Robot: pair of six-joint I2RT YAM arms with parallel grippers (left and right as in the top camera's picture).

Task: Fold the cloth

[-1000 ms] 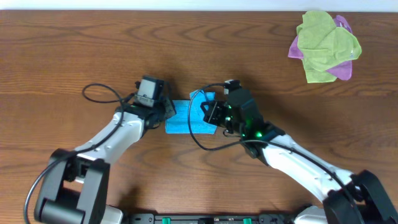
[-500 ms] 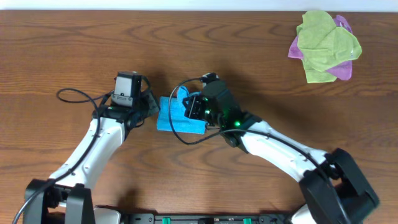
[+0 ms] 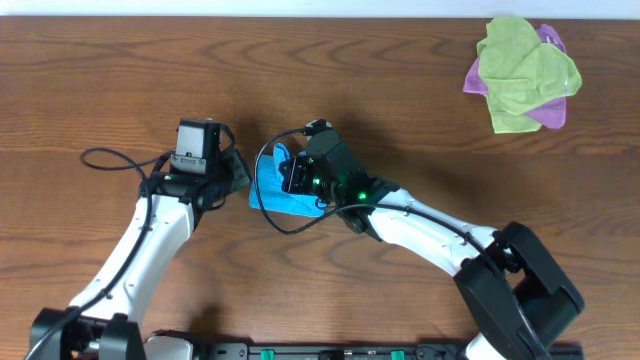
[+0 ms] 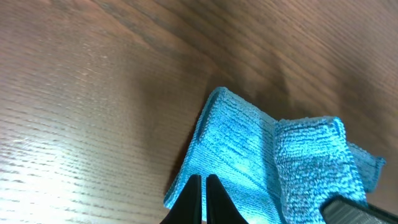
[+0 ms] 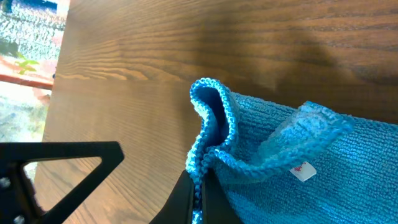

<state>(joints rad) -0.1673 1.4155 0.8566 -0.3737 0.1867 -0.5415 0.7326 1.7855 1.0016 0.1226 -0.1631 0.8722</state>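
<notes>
The sky-blue cloth (image 3: 272, 190) lies bunched and partly folded on the wooden table between my two grippers. In the right wrist view the cloth (image 5: 323, 180) shows its white tag (image 5: 303, 171). My right gripper (image 5: 200, 180) is shut on a raised, looped edge of the cloth; it shows overhead (image 3: 296, 176) over the cloth's right part. My left gripper (image 4: 204, 182) is shut, its tips over the near left edge of the cloth (image 4: 242, 149), with no cloth seen between them. Overhead, the left gripper (image 3: 238, 175) sits at the cloth's left edge.
A lime-green cloth (image 3: 520, 75) lies on a purple-pink cloth (image 3: 548, 112) at the far right corner of the table. Black cables loop near both wrists.
Both grippers and the blue cloth have shifted left across the table. The cloth has kept about the same shape, with one edge lifted in the right gripper.
</notes>
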